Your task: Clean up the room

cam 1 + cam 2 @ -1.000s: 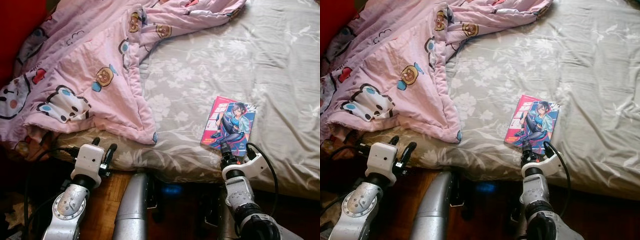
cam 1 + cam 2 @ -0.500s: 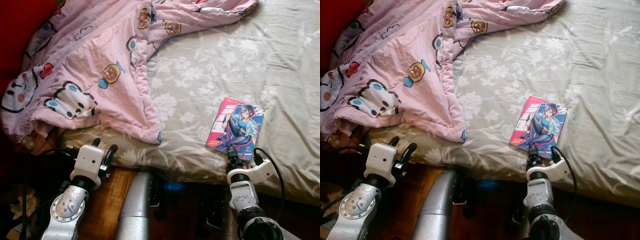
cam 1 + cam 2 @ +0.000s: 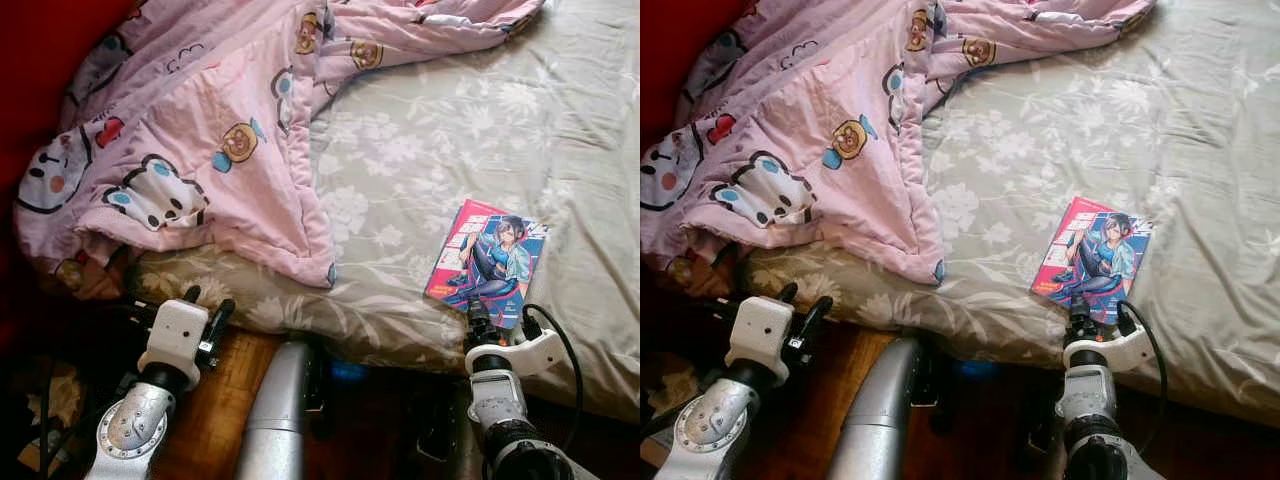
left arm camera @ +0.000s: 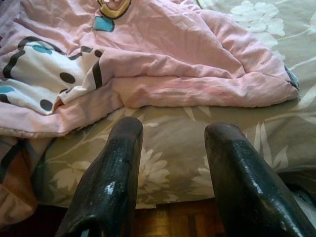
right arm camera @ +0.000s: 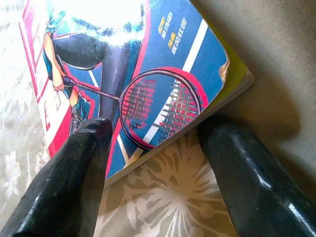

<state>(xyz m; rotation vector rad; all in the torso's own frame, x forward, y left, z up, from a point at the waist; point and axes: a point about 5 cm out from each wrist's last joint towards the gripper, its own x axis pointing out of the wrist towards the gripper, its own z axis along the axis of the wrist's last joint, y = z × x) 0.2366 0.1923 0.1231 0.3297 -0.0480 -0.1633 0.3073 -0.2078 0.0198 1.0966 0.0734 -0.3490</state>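
Observation:
A comic book (image 3: 487,262) with a pink and blue cover lies flat on the grey flowered bedsheet (image 3: 450,140), near the bed's front edge. My right gripper (image 3: 497,322) is open right at the book's near edge; in the right wrist view its fingers (image 5: 74,173) straddle the book's near corner (image 5: 148,98). A rumpled pink cartoon-print blanket (image 3: 220,130) covers the bed's left part. My left gripper (image 3: 205,300) is open above and in front of the bed's edge, pointing at the blanket's hem (image 4: 148,84).
A red surface (image 3: 40,50) stands at the far left beside the bed. Wooden floor (image 3: 225,400) shows below the bed's edge between my arms. The right half of the sheet is bare apart from the book.
The whole bed has shifted right in the eye views, so the camera has moved. My right gripper stays at the book's near edge; the left stays above and in front of the bed's edge.

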